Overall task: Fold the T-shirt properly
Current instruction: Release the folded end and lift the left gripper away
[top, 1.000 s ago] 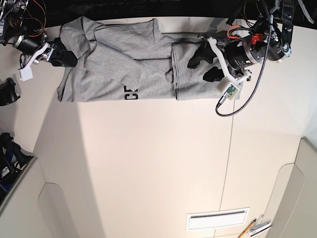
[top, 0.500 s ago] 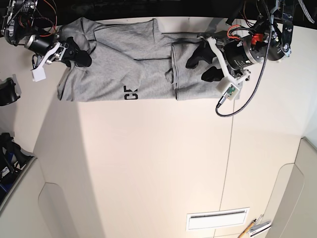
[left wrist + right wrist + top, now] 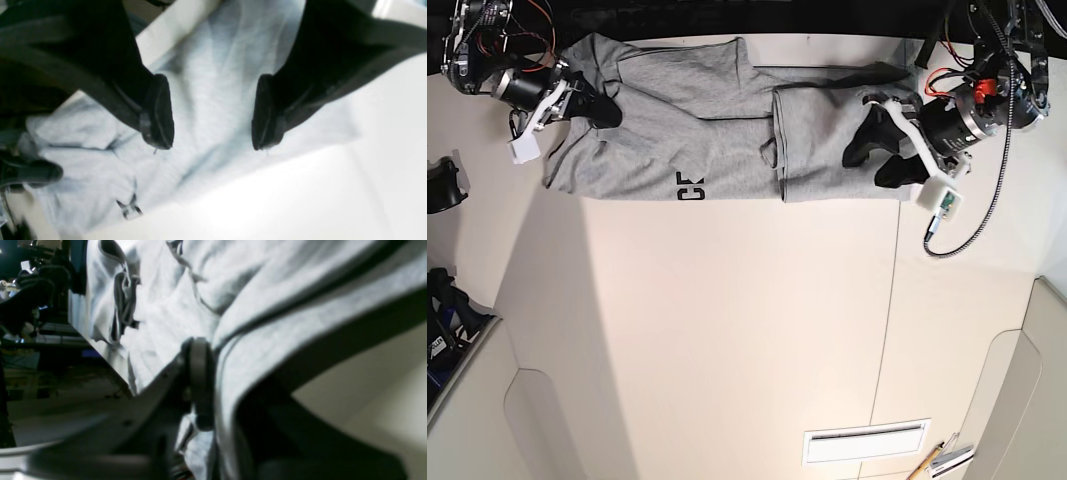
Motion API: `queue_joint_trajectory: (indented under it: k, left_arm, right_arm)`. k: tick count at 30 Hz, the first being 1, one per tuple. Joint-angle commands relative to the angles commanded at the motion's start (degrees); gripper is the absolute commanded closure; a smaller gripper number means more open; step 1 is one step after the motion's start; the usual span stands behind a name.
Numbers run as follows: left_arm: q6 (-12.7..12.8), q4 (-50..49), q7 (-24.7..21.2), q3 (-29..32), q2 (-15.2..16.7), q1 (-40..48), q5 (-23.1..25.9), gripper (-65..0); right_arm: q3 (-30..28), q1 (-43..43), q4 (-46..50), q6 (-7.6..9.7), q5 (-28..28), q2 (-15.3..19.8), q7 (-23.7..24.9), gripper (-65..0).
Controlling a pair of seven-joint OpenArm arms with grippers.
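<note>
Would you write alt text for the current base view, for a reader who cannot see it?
A grey T-shirt, partly folded, lies across a pale table, with a black robot gripper over its right part and another at its left.

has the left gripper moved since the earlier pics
Yes. In the base view the left gripper has shifted toward the picture's right, its fingers now farther from the shirt's black lettering.

Right hand [image 3: 213, 386] — blurred, fingertips partly hidden

Black "CR" lettering (turned sideways), on the grey T-shirt [image 3: 742, 155]
</note>
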Motion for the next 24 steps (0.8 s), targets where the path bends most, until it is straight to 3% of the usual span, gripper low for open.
queue_joint_trajectory:
  k: [3,12,24]
  left_arm:
    - [-0.5,0.0,1.1,-3.3,0.0,0.0,-1.7,-40.4]
    - [-0.4,0.0,4.8,-8.0,0.0,0.1,-2.2,-40.4]
    - [-0.4,0.0,6.5,-11.3,0.0,3.7,-2.3,-40.4]
  right_arm:
    - [0.0,1.4,0.0,0.0,-1.4,0.0,0.0,0.0]
    - [0.2,6.0,0.0,-0.22,-4.6,0.5,0.0,0.0]
    - [0.4,10.5,0.1,-0.24,-6.0,11.8,0.0,0.0]
